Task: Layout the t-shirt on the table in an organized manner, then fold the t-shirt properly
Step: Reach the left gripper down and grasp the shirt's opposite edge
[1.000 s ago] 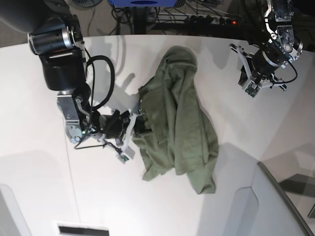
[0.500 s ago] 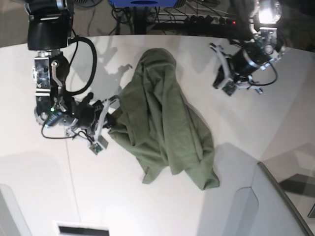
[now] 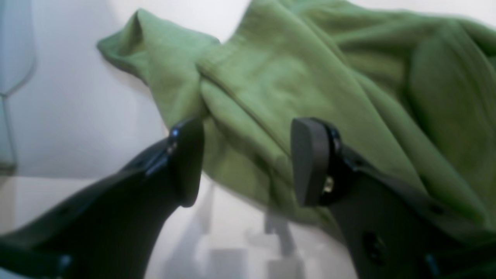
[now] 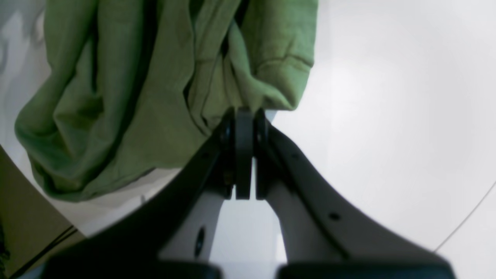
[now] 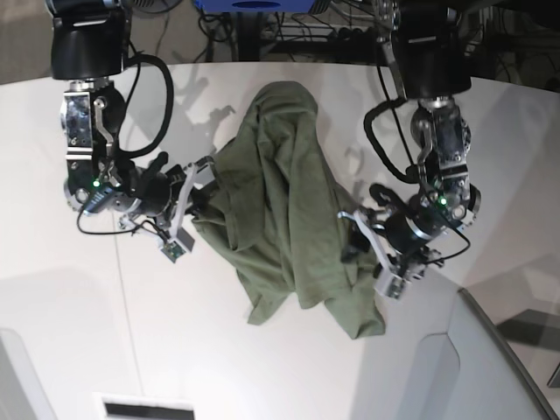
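Note:
The olive-green t-shirt (image 5: 280,192) lies bunched in a long heap on the white table (image 5: 262,359). My right gripper (image 5: 199,185), on the left of the base view, is shut on the shirt's left edge. In the right wrist view the gripper (image 4: 244,128) pinches a hemmed fold of the t-shirt (image 4: 155,77). My left gripper (image 5: 351,238) is open at the shirt's lower right edge. In the left wrist view its jaws (image 3: 248,162) stand wide apart on either side of a thick fold of the t-shirt (image 3: 294,77), not closed on it.
A grey angled panel (image 5: 494,367) stands at the front right corner. A thin dark seam line (image 5: 127,306) runs down the table at the left. Cables and a power strip (image 5: 350,35) lie beyond the far curved edge.
My left arm has swung from the far right corner down to the shirt's lower right edge. My right gripper has pulled the shirt's left edge leftward and still holds it.

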